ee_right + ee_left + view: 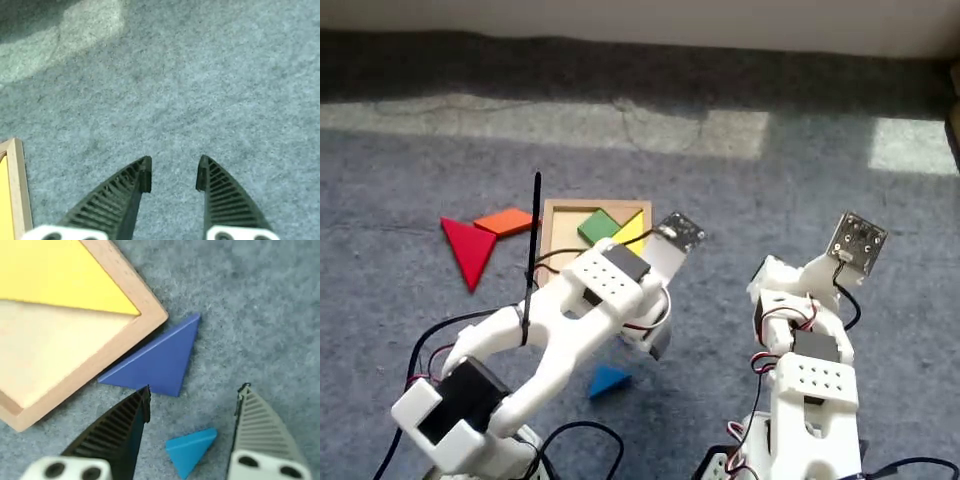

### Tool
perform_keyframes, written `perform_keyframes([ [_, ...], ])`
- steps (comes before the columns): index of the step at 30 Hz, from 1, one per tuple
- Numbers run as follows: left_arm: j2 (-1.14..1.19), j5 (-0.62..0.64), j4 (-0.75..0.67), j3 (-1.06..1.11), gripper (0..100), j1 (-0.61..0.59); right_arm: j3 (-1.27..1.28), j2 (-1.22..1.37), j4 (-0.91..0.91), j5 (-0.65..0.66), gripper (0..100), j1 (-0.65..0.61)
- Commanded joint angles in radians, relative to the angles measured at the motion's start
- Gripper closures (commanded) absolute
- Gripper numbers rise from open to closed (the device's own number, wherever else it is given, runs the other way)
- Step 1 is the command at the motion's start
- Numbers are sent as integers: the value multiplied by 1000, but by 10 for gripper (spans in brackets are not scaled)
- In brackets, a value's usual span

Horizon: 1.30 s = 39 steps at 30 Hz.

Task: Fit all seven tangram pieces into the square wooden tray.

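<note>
While the left gripper (194, 392) hangs wide open with nothing in it just off a corner of the square wooden tray (152, 315), two pieces lie below it on the grey tabletop (260, 300). A dark blue triangle (157, 365) has its long edge touching the outside of the tray rim. A small light blue triangle (190, 450) lies near it, apart, between the two fingers.

The tray holds a yellow piece (65, 275) and a green piece (597, 225), with bare wood next to the yellow. A red triangle (468, 252) and an orange piece (505, 220) sit just beside each other outside the tray, well apart from the left gripper. The right gripper (173, 172) is partly open and empty over bare tabletop, with the tray edge near.

Likely risks:
- The dark blue triangle lies flat and tight against the rim, so a finger coming down there may land on the wood or shove the tray and shift the pieces already seated.
- Both blue pieces lie close together, so closing could catch the wrong one or drag both.
- The pieces look thin on a soft surface, so a pinch may slip off or tip a piece on edge.
- The open slot beside the yellow needs the right rotation, or the piece could jam on the rim.
</note>
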Motion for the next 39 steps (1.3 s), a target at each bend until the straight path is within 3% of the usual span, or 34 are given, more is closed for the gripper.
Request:
perform_keyframes([
  [1, -1, 135, -14, -93, 733, 8, -2, -13, -15, 12, 839, -4],
  [6, 10, 361, -18, -142, 733, -18, -2, -13, -15, 12, 839, -4],
  [9, 13, 420, -18, -143, 733, -53, -2, -13, -15, 12, 839, -2],
  [16, 13, 414, -17, -59, 734, -84, -2, -13, -16, 12, 839, -2],
  [23, 13, 236, -12, 44, 734, -84, -2, -13, -16, 12, 839, -2],
  [35, -15, 245, -14, -68, 734, -96, 8, -15, -15, 12, 839, -2],
  [39, 42, 358, -20, -113, 734, -139, 15, -18, -16, 14, 839, -2],
])
